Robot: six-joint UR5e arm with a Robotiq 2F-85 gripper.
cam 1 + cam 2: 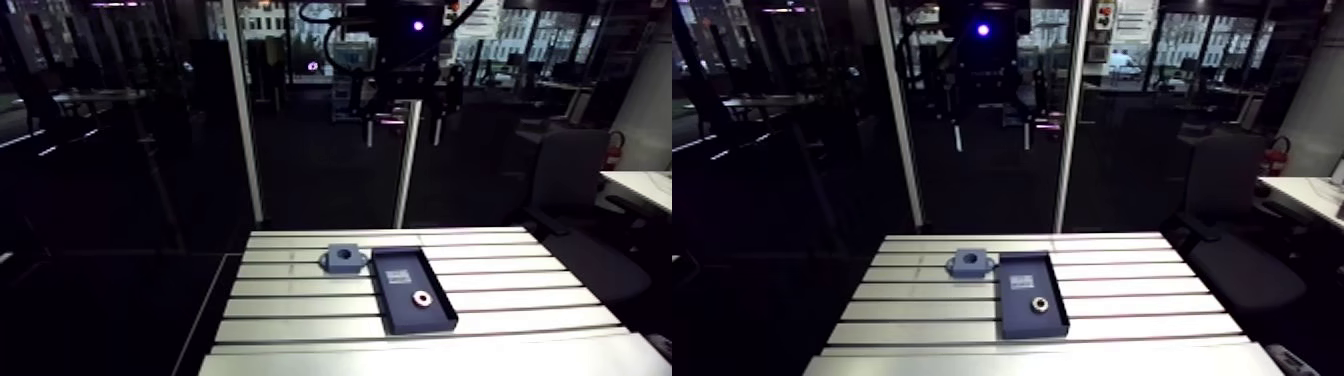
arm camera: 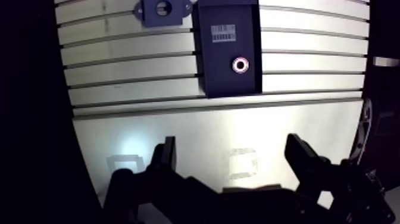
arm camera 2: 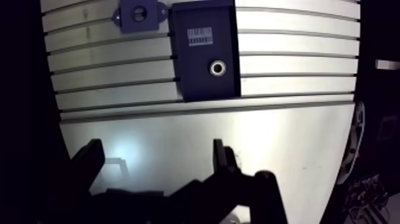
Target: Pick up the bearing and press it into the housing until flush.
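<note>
A small silver bearing point(image 2: 240, 65) lies flat in a dark rectangular tray point(image 2: 229, 80) on the slotted table. Beside the tray's far end stands the blue-grey housing point(image 2: 163, 8), a block with a round bore facing up and nothing in it. In the arm view the housing point(image 1: 344, 258) sits just left of the tray, with the bearing point(image 1: 421, 297) near the tray's front end. My gripper point(image 2: 232, 143) hangs high over the table's near edge, well short of the tray. It is open, with nothing between its fingers.
The slotted aluminium table point(image 1: 520, 280) stretches to the right of the tray. A white barcode label point(image 2: 223, 33) is stuck in the tray's far half. A smooth plate point(image 2: 178, 128) borders the table under the gripper. An office chair point(image 1: 580, 200) stands beyond the table's right side.
</note>
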